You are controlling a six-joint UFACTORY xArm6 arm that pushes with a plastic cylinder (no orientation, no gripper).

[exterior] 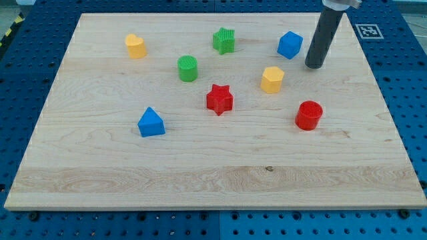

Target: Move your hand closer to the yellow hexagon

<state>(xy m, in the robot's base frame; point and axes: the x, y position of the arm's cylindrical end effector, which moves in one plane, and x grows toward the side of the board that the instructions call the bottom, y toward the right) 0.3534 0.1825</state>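
The yellow hexagon [271,79] sits on the wooden board [213,180], right of centre. My tip [314,66] is at the lower end of the dark rod, up and to the right of the yellow hexagon, with a clear gap between them. The blue cube [289,45] lies just left of the rod, above the hexagon.
A red cylinder [309,115] lies below and right of the hexagon. A red star [219,99] is to its left. A green cylinder [188,69], a green star [225,41], a yellow heart-like block [135,46] and a blue triangle [151,123] lie further left.
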